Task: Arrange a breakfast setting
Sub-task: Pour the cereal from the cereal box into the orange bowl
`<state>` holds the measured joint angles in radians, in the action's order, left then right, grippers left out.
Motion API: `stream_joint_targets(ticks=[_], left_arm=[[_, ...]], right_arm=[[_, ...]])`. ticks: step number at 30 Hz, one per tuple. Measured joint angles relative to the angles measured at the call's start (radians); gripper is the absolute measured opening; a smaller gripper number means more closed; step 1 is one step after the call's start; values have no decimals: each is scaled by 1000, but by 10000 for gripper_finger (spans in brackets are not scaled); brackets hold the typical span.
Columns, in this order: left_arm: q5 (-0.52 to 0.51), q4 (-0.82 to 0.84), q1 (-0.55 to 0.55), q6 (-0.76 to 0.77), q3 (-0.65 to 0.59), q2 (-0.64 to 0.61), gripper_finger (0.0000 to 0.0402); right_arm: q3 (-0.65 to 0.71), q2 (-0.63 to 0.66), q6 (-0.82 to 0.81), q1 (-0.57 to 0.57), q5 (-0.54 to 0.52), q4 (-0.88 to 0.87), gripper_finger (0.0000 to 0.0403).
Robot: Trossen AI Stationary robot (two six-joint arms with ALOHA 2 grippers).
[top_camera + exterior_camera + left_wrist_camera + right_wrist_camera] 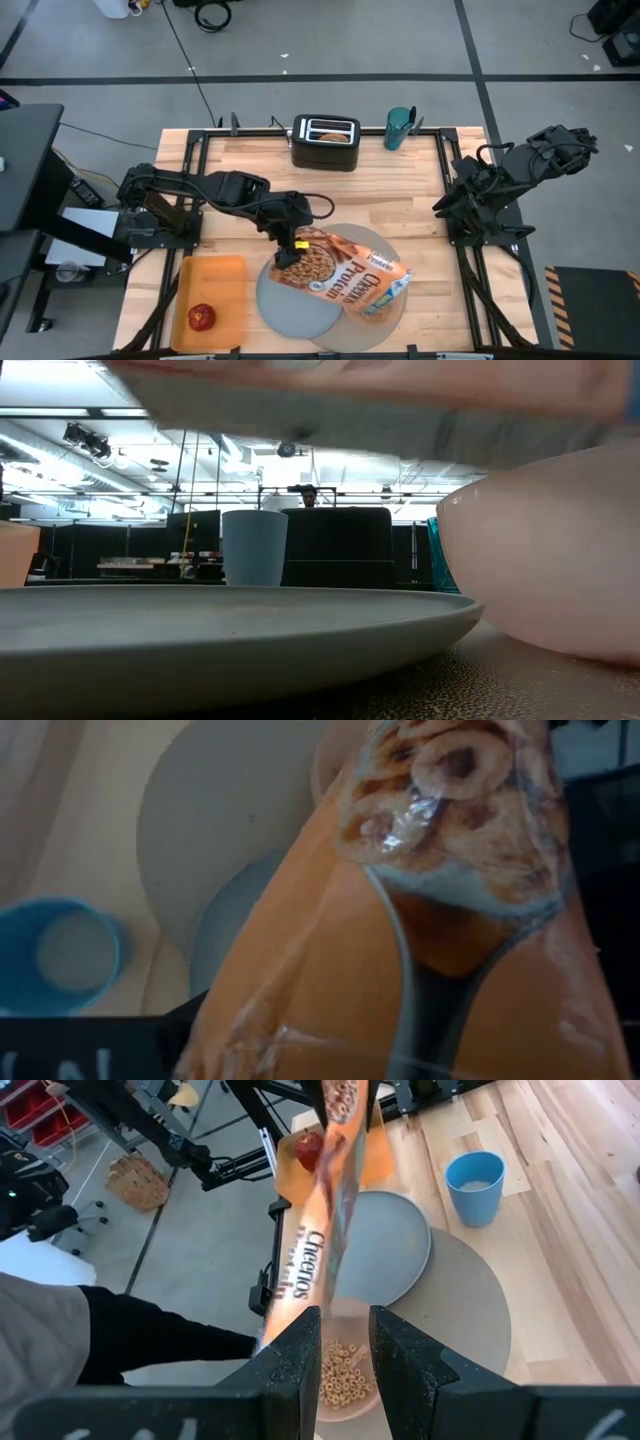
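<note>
Orange cereal box (pixel 345 268) hangs tilted over the middle of the near half of the desk (pixel 400 190), held at its left end by the left gripper (pixel 288 250), whose jaws are clamped on the box's edge. In the right wrist view the box (pixel 330 1210) shows edge-on above the pink bowl (pixel 340 1370), and cereal rings lie inside the bowl. Beneath the box lies the large round grey mat (pixel 385 320), with the grey-blue plate (pixel 290 305) on its left part; the low view shows the plate's rim (pixel 300 625) just beside the bowl (pixel 550 570). On the near left of the desk an orange board (pixel 225 285) carries the red apple (pixel 201 317). A black toaster (pixel 325 143) stands at the far edge, middle, with the teal cup (pixel 399 127) to its right. The right gripper (pixel 345 1350) waits over the desk's right side, raised and folded back, its jaws narrowly apart and holding nothing.
</note>
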<state>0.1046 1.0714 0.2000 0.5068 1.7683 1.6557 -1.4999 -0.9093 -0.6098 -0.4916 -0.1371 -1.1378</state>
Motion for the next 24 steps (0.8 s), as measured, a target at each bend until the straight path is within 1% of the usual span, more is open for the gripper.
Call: stream_joint_targets(ticks=[7,13,20,22,24], left_arm=[[7,-39,-8,-17,-1,7,198],[11,-24,-14,-14,-1,7,198],[9,-18,-13,-9,-1,7,198],[9,-29,-12,5,-1,7,198],[2,-27,-12,-15,0,7,198]], right_arm=[[0,-3,-19,0,0,-1,94],[0,-8,-15,0,3,-1,94],[0,-28,-39,0,77,-29,94],[0,-39,-41,0,85,-45,94],[0,-43,-35,0,86,-44,94]])
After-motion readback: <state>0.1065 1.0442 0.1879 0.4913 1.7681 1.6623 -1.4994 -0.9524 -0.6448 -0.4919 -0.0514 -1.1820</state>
